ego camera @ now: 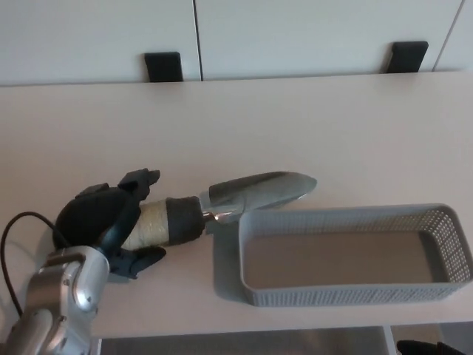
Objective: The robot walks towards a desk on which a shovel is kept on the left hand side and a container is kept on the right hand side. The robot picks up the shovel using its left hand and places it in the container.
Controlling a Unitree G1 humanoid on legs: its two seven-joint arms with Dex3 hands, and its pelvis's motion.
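A garden shovel (244, 195) with a silver blade and a tan handle capped in black lies across the desk's front left. My left hand (103, 222) is shut on its handle (159, 223), thumb below and fingers over the top. The blade points right, and its tip reaches over the top left corner of the grey mesh container (353, 254) at the front right. I cannot tell whether the blade touches the rim. The container is empty inside. My right hand shows only its black fingertips, at the bottom right corner of the view.
The pale desk (295, 126) runs across the whole view, with a white wall behind it. Two black brackets (162, 66) (408, 56) stand at its far edge. The desk's front edge lies just below the container.
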